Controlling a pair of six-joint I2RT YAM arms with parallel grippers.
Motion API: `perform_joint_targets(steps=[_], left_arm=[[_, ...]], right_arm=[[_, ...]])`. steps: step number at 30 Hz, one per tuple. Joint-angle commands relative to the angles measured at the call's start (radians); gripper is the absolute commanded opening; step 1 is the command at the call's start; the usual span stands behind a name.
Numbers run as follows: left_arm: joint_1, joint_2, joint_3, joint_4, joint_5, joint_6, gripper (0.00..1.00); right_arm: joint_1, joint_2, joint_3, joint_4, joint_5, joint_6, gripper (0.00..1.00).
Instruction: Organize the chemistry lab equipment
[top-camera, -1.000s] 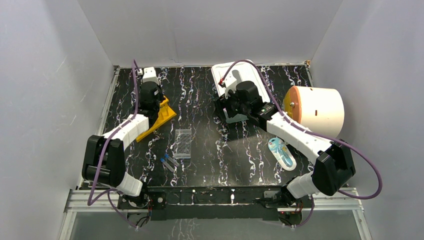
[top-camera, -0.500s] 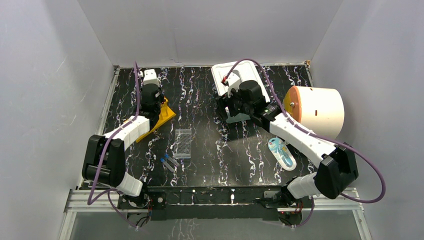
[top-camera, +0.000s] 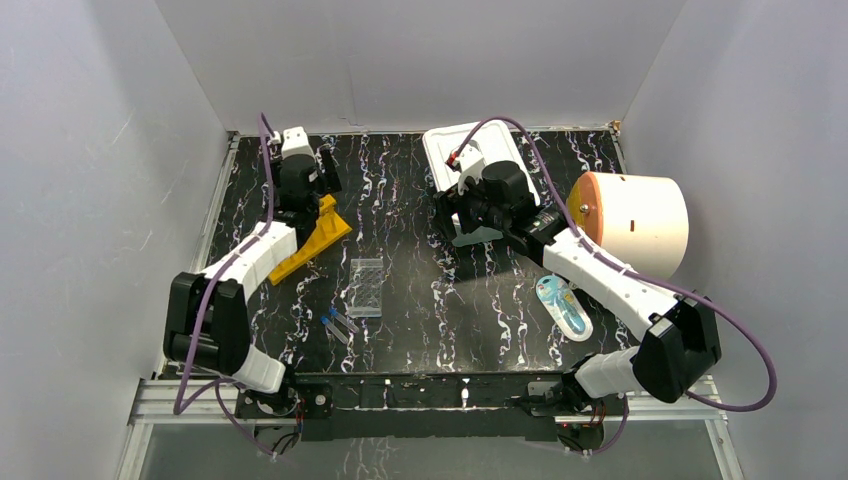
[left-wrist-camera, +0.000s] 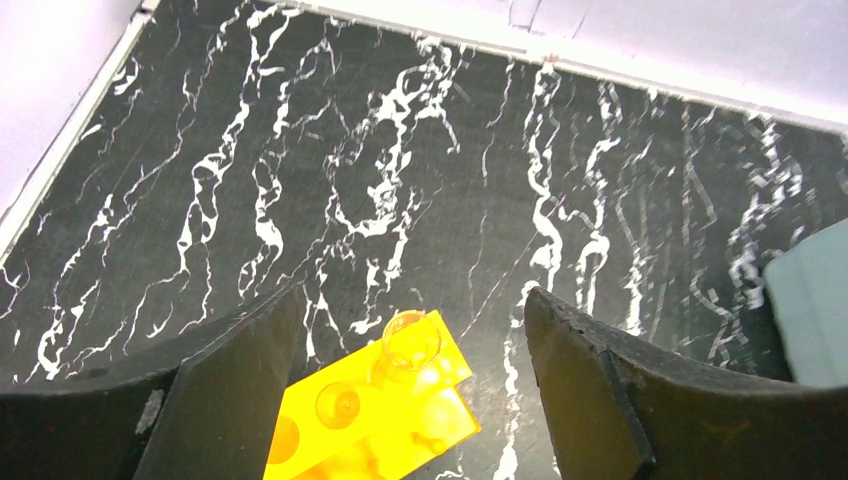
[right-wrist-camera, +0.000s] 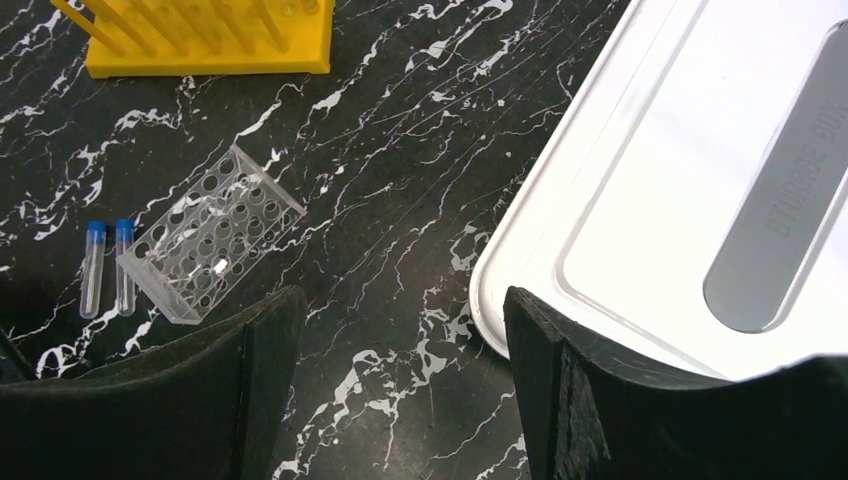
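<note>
Now the left tool (left-wrist-camera: 412, 295) hangs just above the yellow-orange rack (left-wrist-camera: 370, 420) with its jaws wide apart, gripping nothing (a clear tube (left-wrist-camera: 410, 342) stands in the rack's end hole). From above, the rack sits at ten o'clock on the counter (top-camera: 400, 190). The well plate (top-camera: 367, 287) is near the middle, with two blue-capped tubes (top-camera: 338, 325) at its seven o'clock. The right tool (right-wrist-camera: 402, 295), jaws apart and empty, hovers beside the white tray (right-wrist-camera: 640, 180) at one o'clock.

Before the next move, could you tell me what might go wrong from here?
The open left gripper hangs over the end of the yellow test-tube rack, where a clear tube stands; a sideways move could knock it. The two blue-capped tubes lie loose beside the well plate and might roll.
</note>
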Motion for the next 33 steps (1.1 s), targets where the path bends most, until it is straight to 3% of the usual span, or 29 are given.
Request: perform_joint_targets(steps=[1, 8, 12, 17, 28, 33], left_arm=[[-0.002, -0.1, 0.103, -0.092, -0.009, -0.031, 0.83], [-0.001, -0.183, 0.207, -0.317, -0.001, -0.066, 0.96], [-0.001, -0.224, 0.271, -0.484, -0.018, -0.111, 0.98], [0.001, -0.285, 0.334, -0.686, -0.023, -0.181, 0.98], [0.002, -0.464, 0.494, -0.976, -0.073, -0.363, 0.98], [0.002, -0.487, 0.568, -1.08, -0.124, -0.378, 0.98]], right_arm=[[-0.004, -0.041, 0.003, 0.025, -0.025, 0.029, 0.82], [-0.003, -0.024, 0.036, 0.014, -0.064, 0.077, 0.84], [0.006, 0.007, 0.068, 0.011, -0.097, 0.079, 0.83], [0.105, 0.075, 0.139, -0.008, -0.011, 0.075, 0.81], [0.438, 0.337, 0.377, -0.159, 0.201, 0.108, 0.61], [0.569, 0.455, 0.412, -0.137, 0.273, 0.066, 0.45]])
